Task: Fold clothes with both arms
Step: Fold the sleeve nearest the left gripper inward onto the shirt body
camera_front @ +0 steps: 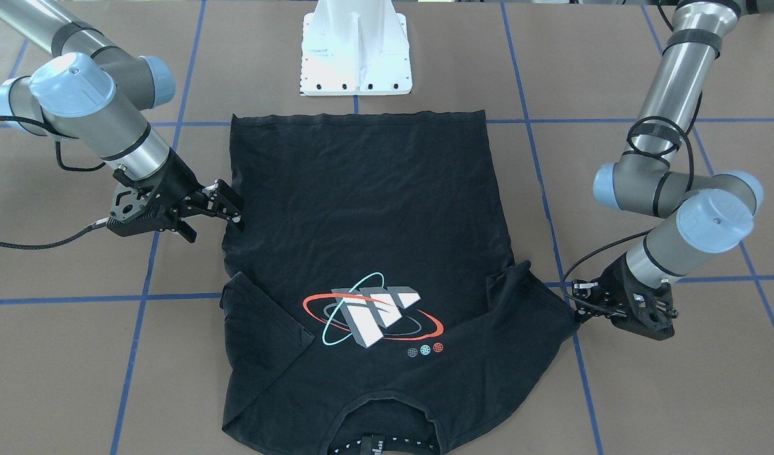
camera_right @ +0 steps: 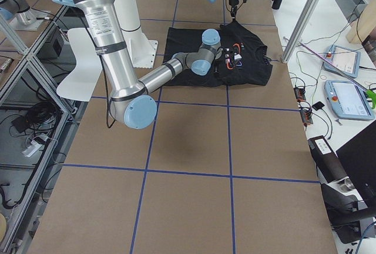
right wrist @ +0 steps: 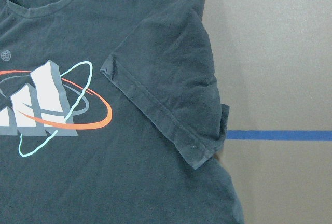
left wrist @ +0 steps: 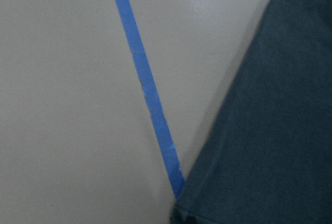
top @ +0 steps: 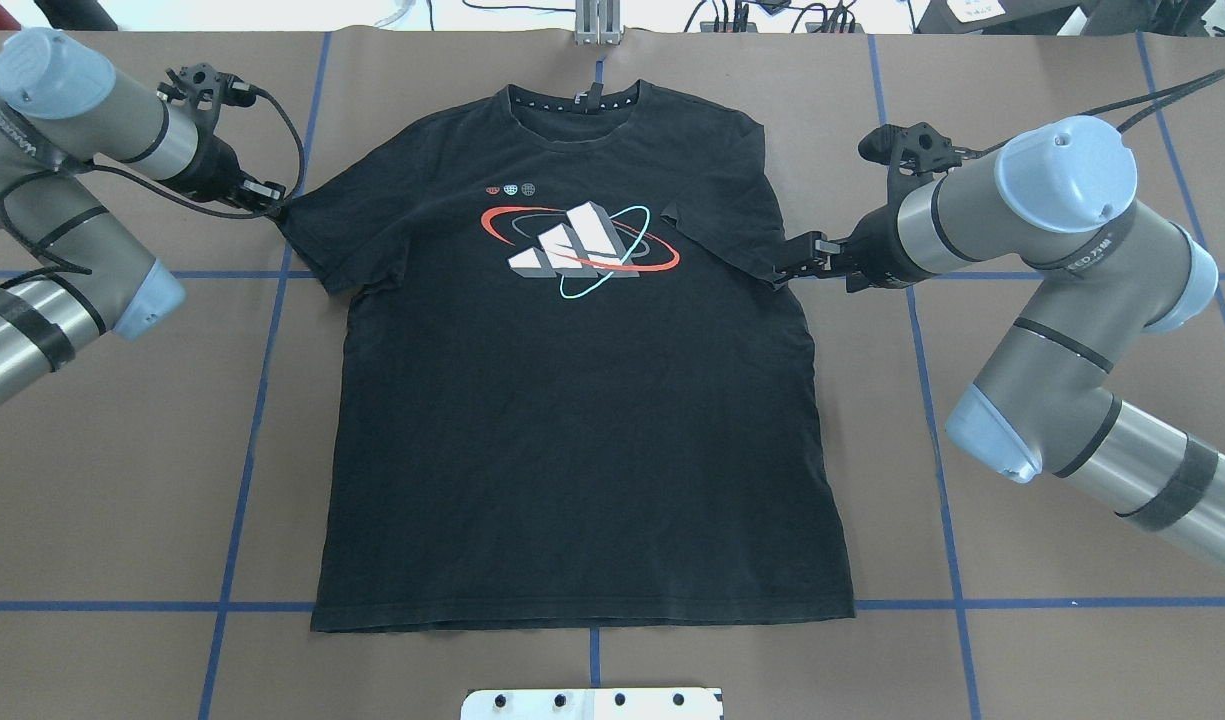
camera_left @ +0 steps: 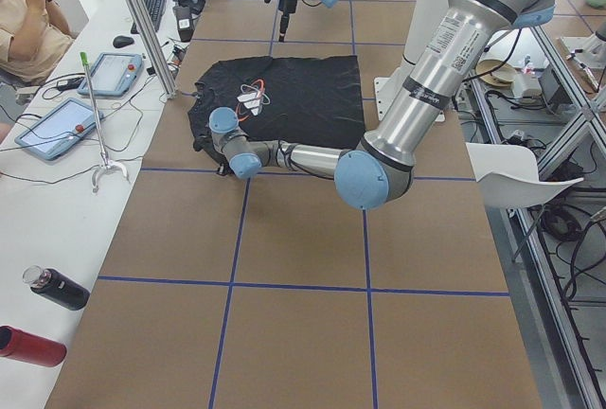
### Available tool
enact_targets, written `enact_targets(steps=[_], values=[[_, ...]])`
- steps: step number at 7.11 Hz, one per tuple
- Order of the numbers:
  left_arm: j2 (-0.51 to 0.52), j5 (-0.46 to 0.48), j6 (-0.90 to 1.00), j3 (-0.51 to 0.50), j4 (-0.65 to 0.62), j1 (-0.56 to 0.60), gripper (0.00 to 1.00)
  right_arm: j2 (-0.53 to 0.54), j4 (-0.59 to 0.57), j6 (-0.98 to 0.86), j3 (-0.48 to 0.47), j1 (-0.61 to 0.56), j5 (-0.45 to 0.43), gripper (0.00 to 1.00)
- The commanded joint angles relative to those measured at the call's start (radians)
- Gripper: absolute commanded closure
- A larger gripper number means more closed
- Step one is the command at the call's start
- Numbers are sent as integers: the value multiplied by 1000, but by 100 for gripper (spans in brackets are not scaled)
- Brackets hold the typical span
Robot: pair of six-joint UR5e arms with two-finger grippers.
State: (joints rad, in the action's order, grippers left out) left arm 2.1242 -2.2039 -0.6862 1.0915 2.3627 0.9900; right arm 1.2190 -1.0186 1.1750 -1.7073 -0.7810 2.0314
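- Looking down from overhead, you have the t-shirt [top: 572, 420] spread flat on the brown surface [top: 122, 500] with its graphic up. It lies between the two arms, so each can reach its own side.
- Its long axis runs from the hem [top: 582, 615], nearest the white pedestal [top: 592, 703], to the collar [top: 582, 110], which points away from the robot.
- The right-hand sleeve [top: 717, 235] lies folded in over the chest. The left-hand sleeve [top: 312, 230] is spread outward, so that fold is probably your next one.
- The right end effector [top: 797, 262] sits at the shirt's side edge just below the folded sleeve. Its fingers look parted and hold nothing.
- The left end effector [top: 267, 198] is at the tip of the spread sleeve. It has closed on the cloth.
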Motion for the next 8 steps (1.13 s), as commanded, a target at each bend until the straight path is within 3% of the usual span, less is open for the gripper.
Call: enact_targets(steps=[1, 3, 5, 8], values=[[89, -16, -114, 11, -31, 9, 100, 0, 0, 0, -3, -7, 6, 0], [170, 6, -258, 14, -45, -8, 100, 5, 0, -2, -5, -12, 9, 0], [212, 140, -341, 11, -45, -108, 100, 7, 0, -2, -2, -14, 10, 0], [221, 217, -371, 8, -45, -162, 100, 7, 0, -2, 3, -14, 9, 0]])
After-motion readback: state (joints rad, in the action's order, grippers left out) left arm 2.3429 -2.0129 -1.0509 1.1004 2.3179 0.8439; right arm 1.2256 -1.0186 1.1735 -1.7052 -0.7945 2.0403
